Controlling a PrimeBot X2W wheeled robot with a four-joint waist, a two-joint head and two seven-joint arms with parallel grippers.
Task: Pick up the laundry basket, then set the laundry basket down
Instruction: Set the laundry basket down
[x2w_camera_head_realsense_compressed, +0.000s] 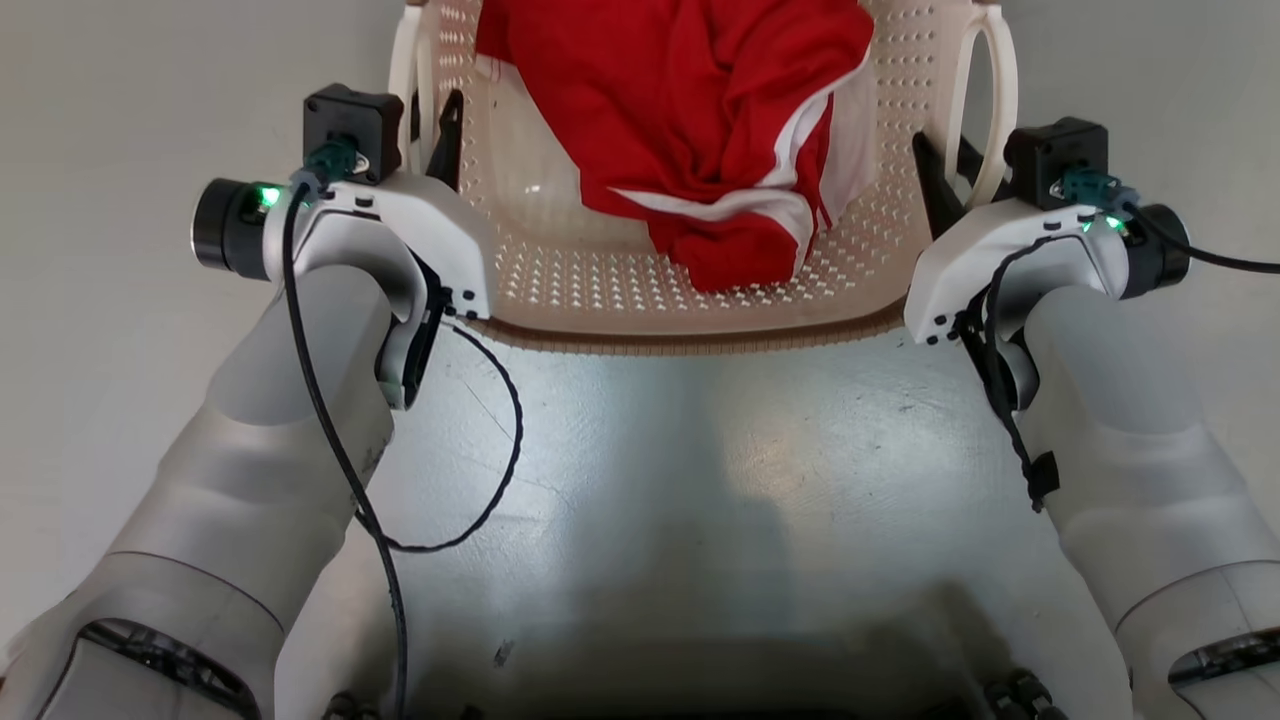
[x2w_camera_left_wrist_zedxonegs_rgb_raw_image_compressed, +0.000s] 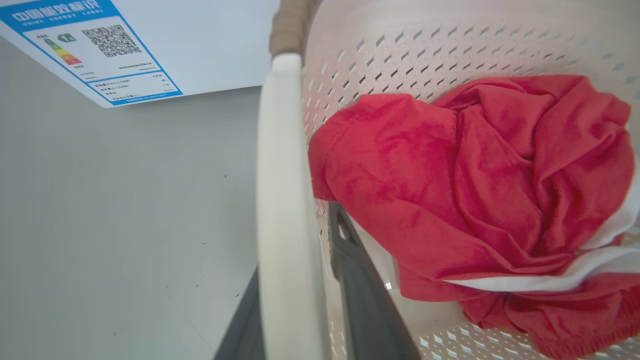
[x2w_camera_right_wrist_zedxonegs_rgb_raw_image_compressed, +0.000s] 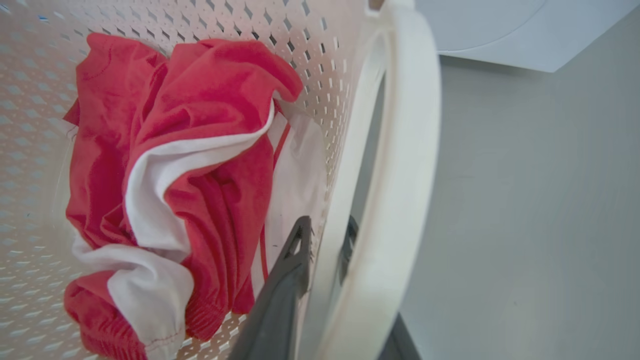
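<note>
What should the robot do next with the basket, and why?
Probably finish setting the basket down and open both grippers. The left gripper and right gripper each straddle a side wall of the laundry basket, and the red clothes lie loose inside. Grip tightness is unclear.

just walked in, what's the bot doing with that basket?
Both arms are on the laundry basket, which holds a red and white garment. The left gripper and right gripper each straddle one of its side walls, one finger inside and one outside, and look clamped on. Whether the basket is off the floor is unclear from these views.
</note>
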